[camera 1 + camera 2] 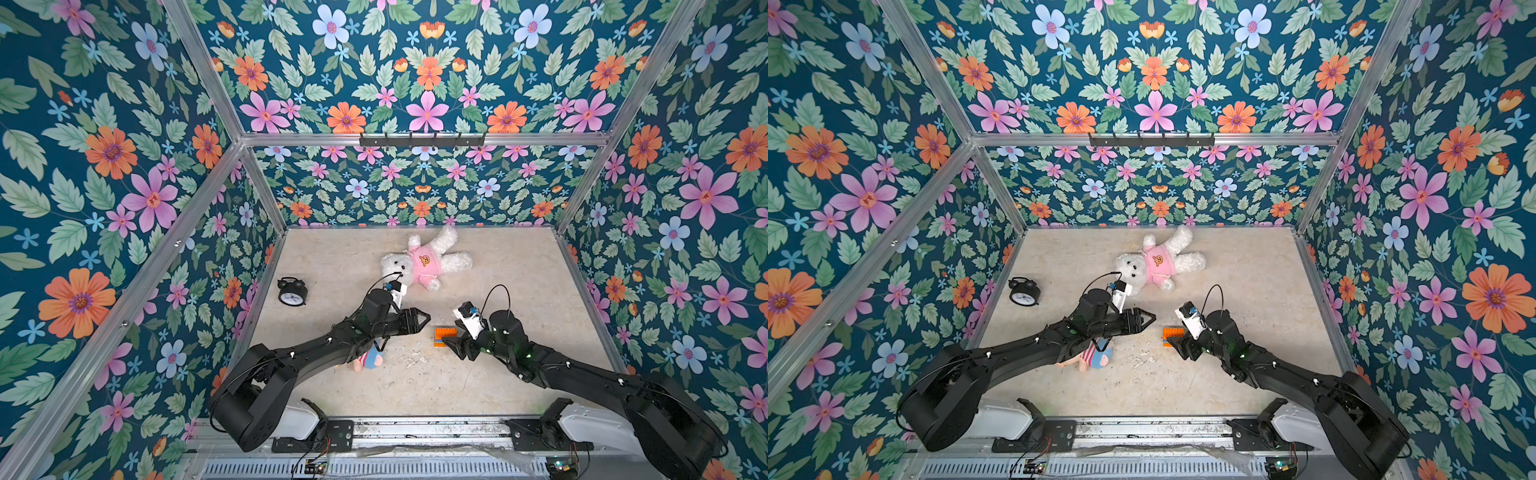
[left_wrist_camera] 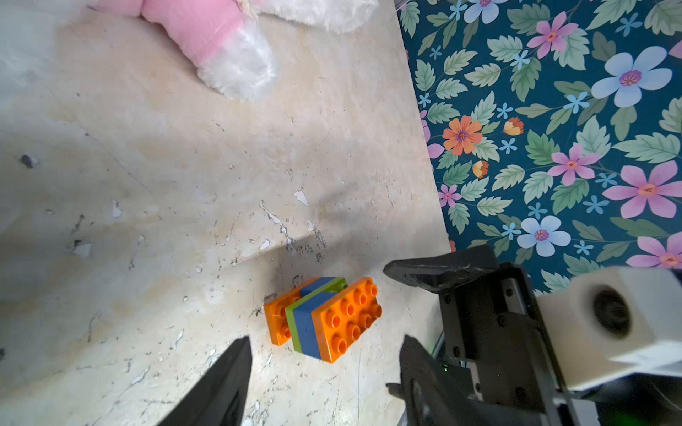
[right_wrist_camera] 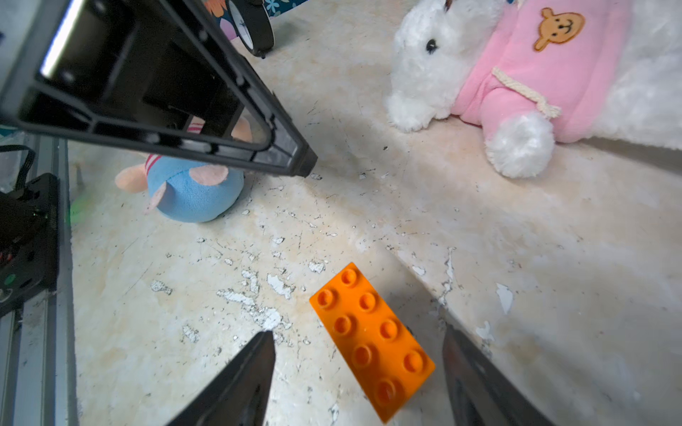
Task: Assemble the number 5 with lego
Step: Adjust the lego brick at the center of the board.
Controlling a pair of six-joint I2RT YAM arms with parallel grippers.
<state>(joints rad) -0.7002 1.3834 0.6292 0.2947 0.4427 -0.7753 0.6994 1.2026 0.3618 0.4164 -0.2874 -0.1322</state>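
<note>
Between the right jaws on the beige bench (image 1: 519, 291) | striped orange-blue-green studded lego block (image 3: 372, 343) lay lengthwise, ungripped | right jaws open, empty | left jaws open, just beside it.

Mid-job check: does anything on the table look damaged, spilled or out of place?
Only the beige tabletop: its coating is scratched and flaked into white patches around the striped orange, blue and green brick block. The block itself sits upright and looks intact; nothing is spilled.
</note>
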